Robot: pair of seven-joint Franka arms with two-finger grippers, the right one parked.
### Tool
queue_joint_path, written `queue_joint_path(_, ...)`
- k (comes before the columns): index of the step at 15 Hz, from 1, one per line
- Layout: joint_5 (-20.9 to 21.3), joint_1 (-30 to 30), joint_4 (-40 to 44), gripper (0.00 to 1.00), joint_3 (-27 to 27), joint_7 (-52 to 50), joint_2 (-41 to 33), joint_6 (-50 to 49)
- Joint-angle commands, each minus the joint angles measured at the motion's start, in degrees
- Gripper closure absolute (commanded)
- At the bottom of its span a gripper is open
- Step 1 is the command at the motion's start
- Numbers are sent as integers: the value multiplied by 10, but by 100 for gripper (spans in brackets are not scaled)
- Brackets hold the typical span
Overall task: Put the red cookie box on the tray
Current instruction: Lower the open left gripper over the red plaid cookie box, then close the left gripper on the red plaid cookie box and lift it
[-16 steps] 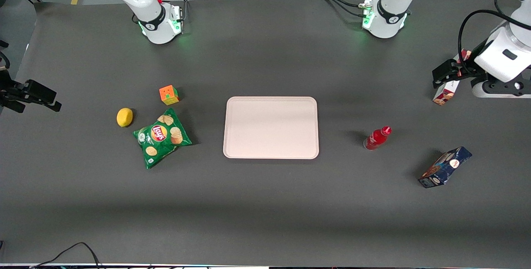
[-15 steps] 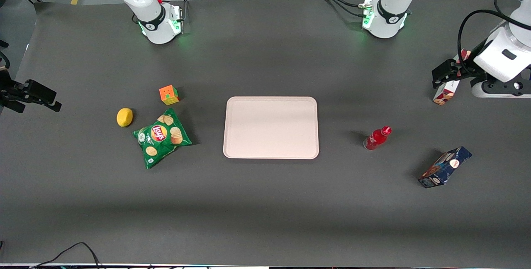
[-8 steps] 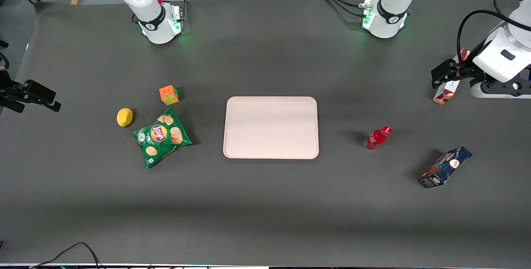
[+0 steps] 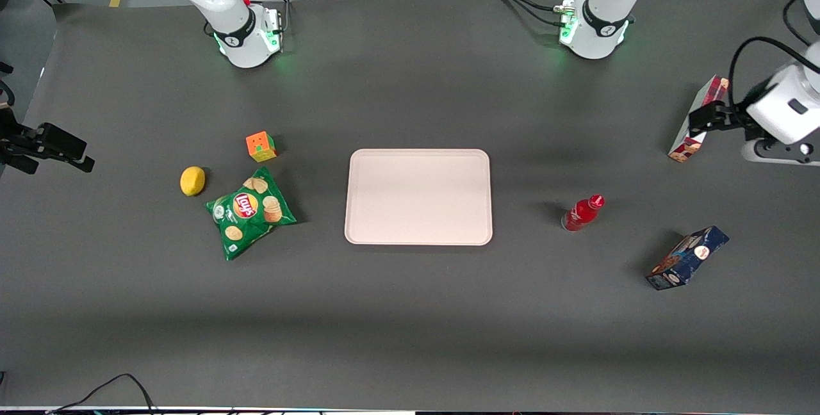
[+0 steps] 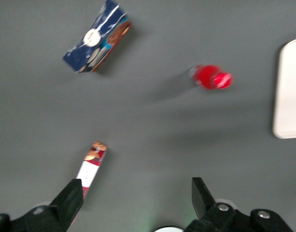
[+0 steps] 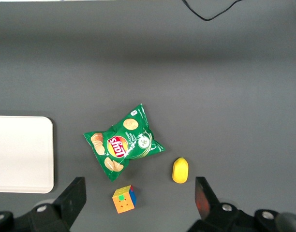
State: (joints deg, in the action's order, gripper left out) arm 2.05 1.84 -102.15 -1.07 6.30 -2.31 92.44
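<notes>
The red cookie box [image 4: 685, 145] lies on its long narrow side near the working arm's end of the table, farther from the front camera than the red bottle. My left gripper [image 4: 699, 120] hovers well above the box, fingers spread open and holding nothing. In the left wrist view the box [image 5: 92, 166] lies by one finger [image 5: 70, 198], not in the gap of the gripper [image 5: 137, 195]. The pale pink tray [image 4: 419, 197] lies flat at the table's middle and also shows in the left wrist view [image 5: 289, 92].
A red bottle [image 4: 582, 212] stands between the tray and the boxes. A dark blue cookie box [image 4: 687, 257] lies nearer the front camera. Toward the parked arm's end lie a green chips bag [image 4: 250, 212], a lemon [image 4: 192, 180] and a colour cube [image 4: 260, 146].
My left gripper has drawn back toward the working arm's edge of the table, uncovering more of the red cookie box. The box itself has not moved.
</notes>
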Motion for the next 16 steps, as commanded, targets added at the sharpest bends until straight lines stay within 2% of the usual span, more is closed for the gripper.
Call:
queue_joint_path(1, 39, 2, -100, 0, 45, 81, -31, 67)
queue_joint_path(3, 39, 15, -196, 0, 83, 196, -66, 162)
queue_joint_path(6, 29, 14, -287, 0, 163, 386, -64, 264)
queue_joint_path(11, 39, 37, -404, 0, 179, 411, -60, 382)
queue_joint_path(16, 98, 55, -511, 0, 238, 462, -55, 543)
